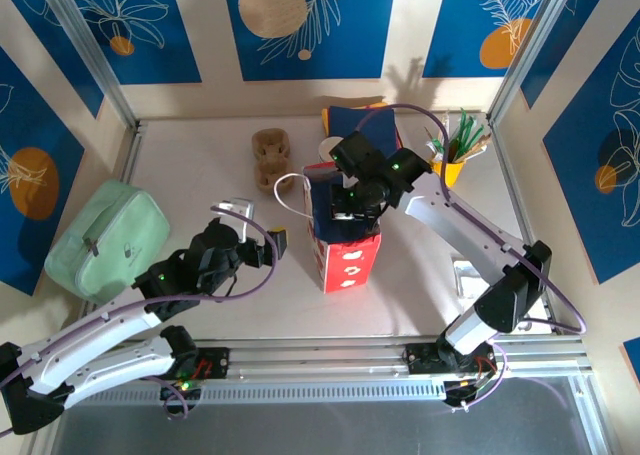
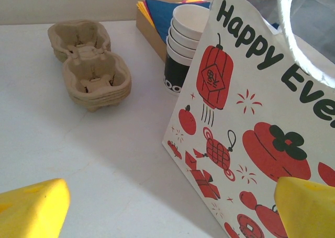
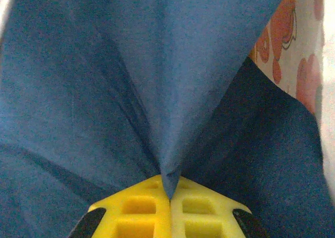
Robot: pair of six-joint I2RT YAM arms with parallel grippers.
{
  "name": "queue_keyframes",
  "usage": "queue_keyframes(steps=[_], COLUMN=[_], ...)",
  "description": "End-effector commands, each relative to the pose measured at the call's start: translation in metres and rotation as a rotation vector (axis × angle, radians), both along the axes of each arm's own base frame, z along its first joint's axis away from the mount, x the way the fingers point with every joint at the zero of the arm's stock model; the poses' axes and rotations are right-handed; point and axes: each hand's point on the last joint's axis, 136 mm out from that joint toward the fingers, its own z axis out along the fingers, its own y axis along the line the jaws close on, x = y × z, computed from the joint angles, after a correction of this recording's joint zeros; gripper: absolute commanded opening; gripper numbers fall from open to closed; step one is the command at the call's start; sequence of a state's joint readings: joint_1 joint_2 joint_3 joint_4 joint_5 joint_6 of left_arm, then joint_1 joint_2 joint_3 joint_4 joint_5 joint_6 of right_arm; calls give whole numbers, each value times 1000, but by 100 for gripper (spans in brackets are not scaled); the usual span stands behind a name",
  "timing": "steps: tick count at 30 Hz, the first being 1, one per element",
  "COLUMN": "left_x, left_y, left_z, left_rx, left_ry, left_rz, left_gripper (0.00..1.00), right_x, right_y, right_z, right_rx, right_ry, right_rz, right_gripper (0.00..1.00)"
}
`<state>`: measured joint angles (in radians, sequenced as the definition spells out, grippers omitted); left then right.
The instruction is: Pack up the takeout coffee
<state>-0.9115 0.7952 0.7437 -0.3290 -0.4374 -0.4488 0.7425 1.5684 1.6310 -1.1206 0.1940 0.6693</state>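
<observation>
A red-and-white printed paper bag (image 1: 350, 260) stands upright in the middle of the table; its "Happy" side (image 2: 251, 117) fills the right half of the left wrist view. My right gripper (image 1: 350, 210) hovers over the bag's open top. Its jaws (image 3: 170, 188) are shut on a fold of blue napkin (image 3: 157, 81), which hangs into the bag. My left gripper (image 1: 275, 243) is raised just left of the bag, open (image 2: 167, 212), with nothing between its yellow fingers (image 2: 31, 209). The takeout coffee is out of view.
Stacked pulp cup carriers (image 1: 270, 158) (image 2: 89, 65) lie behind the bag on the left. A stack of lidless cups (image 2: 186, 34) and a box of coloured napkins (image 1: 365, 125) stand behind it. A mint-green pouch (image 1: 105, 235) lies far left, a yellow cup of stirrers (image 1: 455, 150) back right.
</observation>
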Motion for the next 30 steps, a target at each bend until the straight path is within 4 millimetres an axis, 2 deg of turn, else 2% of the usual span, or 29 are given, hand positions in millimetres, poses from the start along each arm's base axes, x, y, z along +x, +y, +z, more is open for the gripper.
queue_keyframes(steps=[1,12,18,25,30], left_x=[1,0,0,-1,-2], left_y=[1,3,5,10,11], left_z=[-1,-3,-6,-1,0], left_rx=[-20,-20,-12,-15,-13], left_ry=[4,8,8,-9,-11], left_rz=[8,12,18,26,25], left_gripper=[100,100,100,100,100], right_x=[-4,-3,-3,-7,-13], right_y=[0,2,7,7,10], right_z=[-1,-11,-1,24,42], right_rx=[-28,-97,-65,-26,32], right_ry=[27,68,30,-24,-51], right_rz=[16,1,6,12,29], right_gripper=[2,5,10,27,29])
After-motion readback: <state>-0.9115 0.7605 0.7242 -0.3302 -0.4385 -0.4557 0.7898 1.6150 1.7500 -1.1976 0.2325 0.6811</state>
